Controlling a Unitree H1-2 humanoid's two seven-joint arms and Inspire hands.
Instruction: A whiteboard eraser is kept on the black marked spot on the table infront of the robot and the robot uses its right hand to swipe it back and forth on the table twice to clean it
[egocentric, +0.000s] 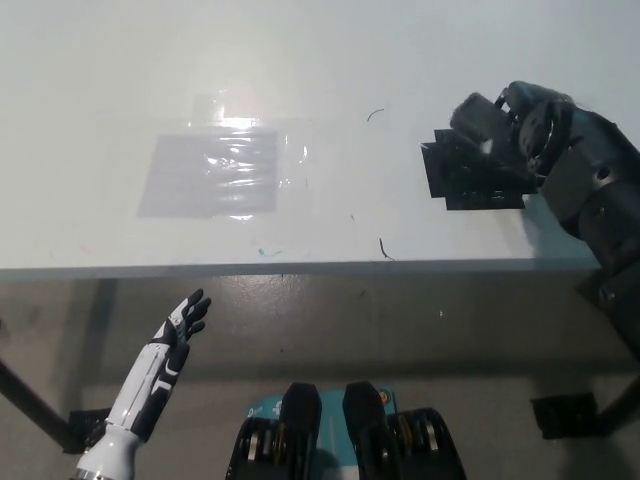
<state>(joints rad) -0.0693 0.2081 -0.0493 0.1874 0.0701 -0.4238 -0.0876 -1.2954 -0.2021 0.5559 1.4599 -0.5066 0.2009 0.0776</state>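
White tabletop (330, 60) fills the upper part of the head view, its near edge running across the middle; the landmark here is the black marked spot (470, 180), a dark patch of tape toward the table's right side. Right hand (520, 125) sits at the far right corner of that spot, black against black; a grey-dark block at its leading end, just beyond the spot's far edge, reads as the whiteboard eraser (478, 115), and the fingers look wrapped round it, though dark on dark makes the grasp hard to confirm. Eraser lies above and slightly right of the spot's middle, seemingly raised or tilted rather than flat on the surface; its long axis cannot be judged. For the swipe, I judge the eraser must be pressed flat and drawn leftward from the spot, across the pen marks (375, 114) to its left; a taped clear sheet (215, 172) lies well left of the spot. Left hand (180, 322) rests below the table edge, far left of the spot, fingers spread and empty.
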